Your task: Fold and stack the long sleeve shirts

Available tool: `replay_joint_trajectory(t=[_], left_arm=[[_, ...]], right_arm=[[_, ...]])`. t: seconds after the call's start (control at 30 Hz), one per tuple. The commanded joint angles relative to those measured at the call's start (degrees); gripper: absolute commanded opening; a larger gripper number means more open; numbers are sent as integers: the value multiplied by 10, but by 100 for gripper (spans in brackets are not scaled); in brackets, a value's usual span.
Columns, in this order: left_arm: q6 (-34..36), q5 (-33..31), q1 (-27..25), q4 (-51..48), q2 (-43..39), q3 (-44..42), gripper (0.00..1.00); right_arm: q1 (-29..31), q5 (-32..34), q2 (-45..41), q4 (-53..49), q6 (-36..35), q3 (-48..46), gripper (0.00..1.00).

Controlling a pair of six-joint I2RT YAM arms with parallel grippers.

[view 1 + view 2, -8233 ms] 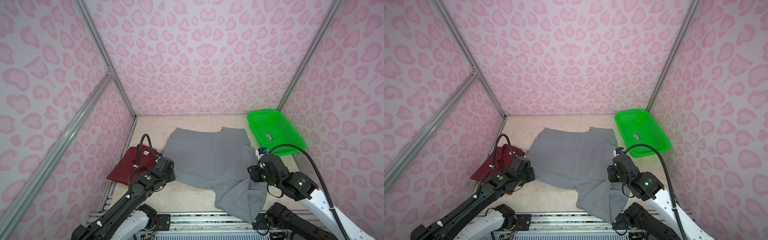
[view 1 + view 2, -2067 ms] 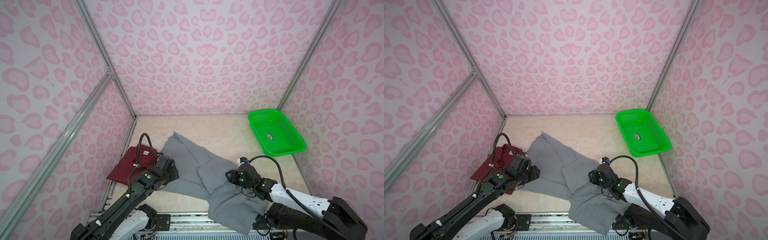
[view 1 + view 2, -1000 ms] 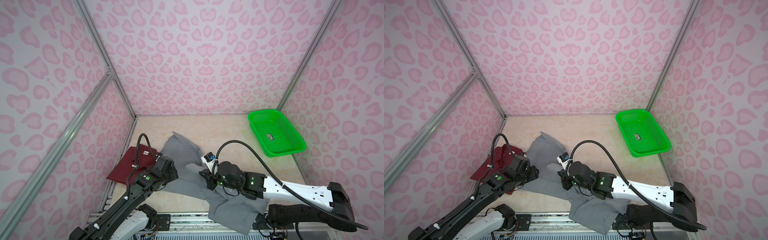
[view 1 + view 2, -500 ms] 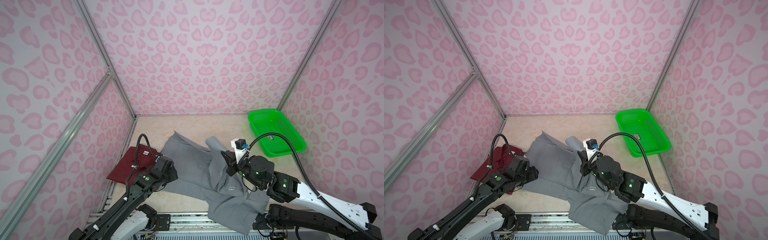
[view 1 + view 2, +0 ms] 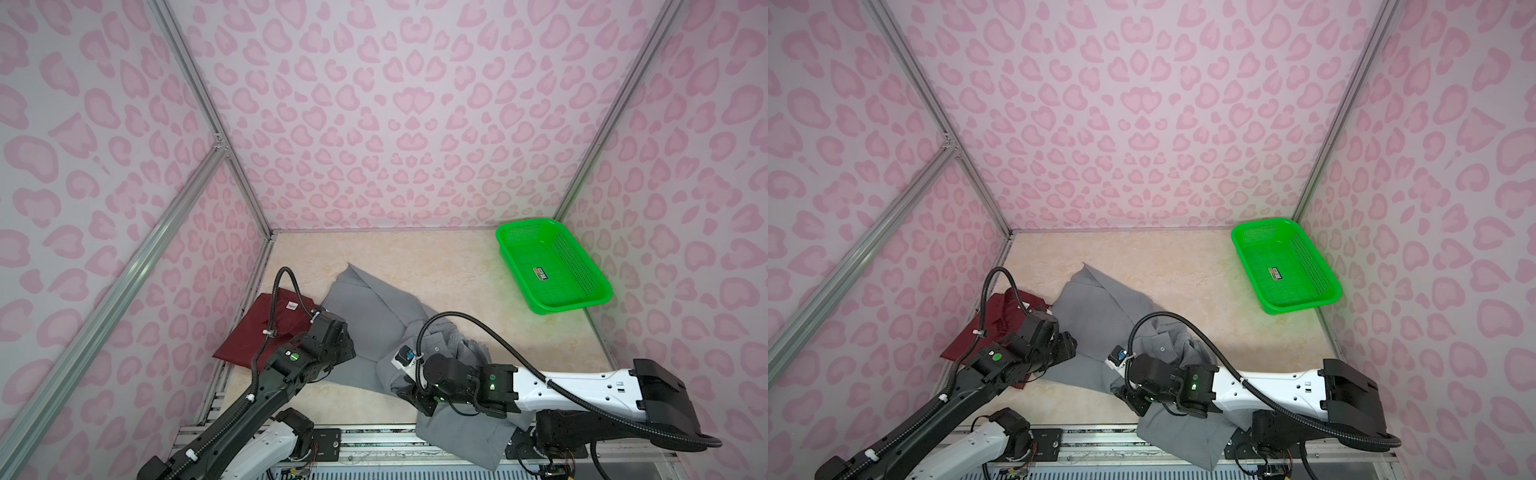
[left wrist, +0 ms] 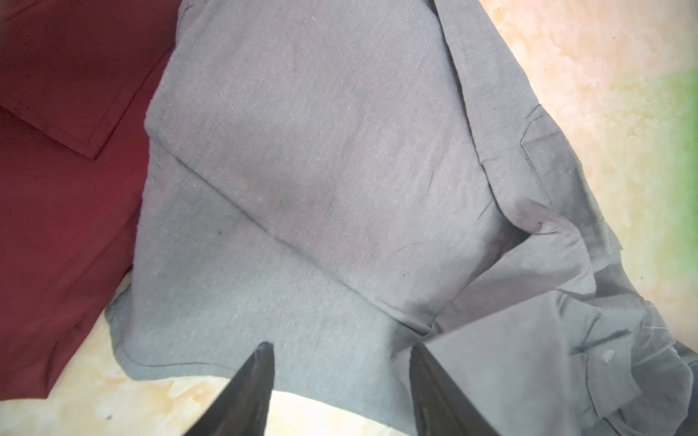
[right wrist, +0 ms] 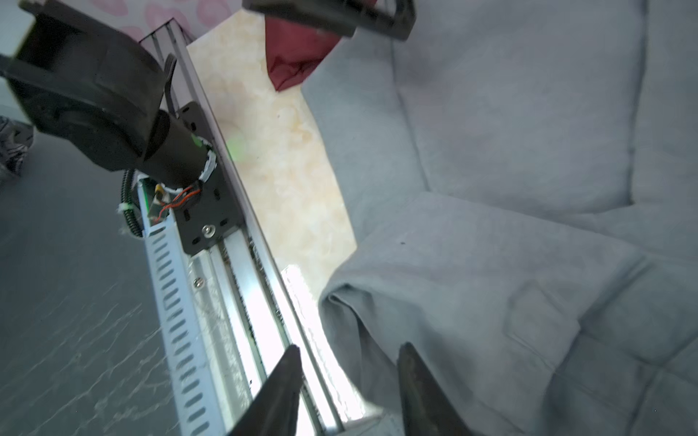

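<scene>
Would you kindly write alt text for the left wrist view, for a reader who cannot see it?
A creased grey shirt fills most of the frame, lying on a pale marbled table with a maroon shirt along one edge. The left claw stands open, its two dark fingers apart over the grey shirt's hem.

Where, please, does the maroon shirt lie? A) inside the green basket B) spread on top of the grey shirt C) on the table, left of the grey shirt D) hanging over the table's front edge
C: in both top views the maroon shirt lies on the table, left of the grey shirt.
</scene>
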Motion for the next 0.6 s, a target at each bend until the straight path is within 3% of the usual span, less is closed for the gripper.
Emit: replay_joint_trajectory(t=[0.0, 0.13, 0.27, 0.4, 0.57], left_arm=[[2, -16, 0, -12, -4, 10, 60], [6, -21, 0, -14, -10, 9, 60], [5, -17, 0, -11, -7, 8, 60], [5, -17, 1, -16, -11, 10, 60], [9, -18, 0, -21, -7, 18, 60]], right_arm=[[-17, 7, -35, -3, 85, -4, 52], [-85, 62, -102, -30, 104, -46, 60], [-182, 49, -107, -57, 114, -71, 60], [-213, 87, -81, -75, 75, -72, 60], [-254, 84, -54, -87, 82, -77, 57]])
